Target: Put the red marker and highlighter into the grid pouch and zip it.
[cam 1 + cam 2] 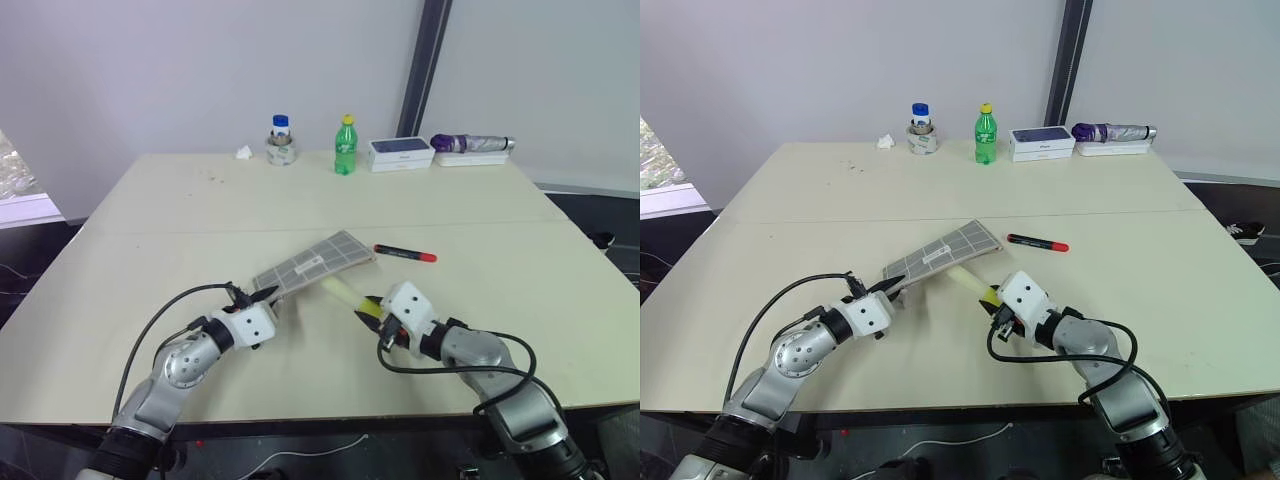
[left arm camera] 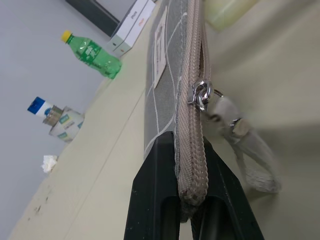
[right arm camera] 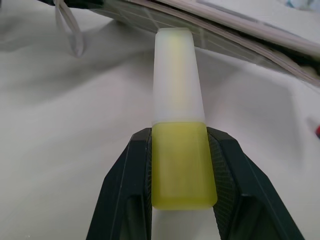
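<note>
Right gripper (image 3: 180, 175) around highlighter (image 3: 177, 100)

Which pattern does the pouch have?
Grey fabric with a white grid; the pouch shows it best in the left wrist view.

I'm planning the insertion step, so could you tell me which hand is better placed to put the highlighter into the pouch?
The right hand: it already grips the highlighter, tip toward the pouch, whose end the left hand pinches.

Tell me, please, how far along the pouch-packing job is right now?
Nothing is packed yet. In hand: left gripper pinches the grid pouch by its zipper edge; right gripper holds the highlighter, tip near the pouch. Left: the red marker lying on the table, then zipping.
</note>
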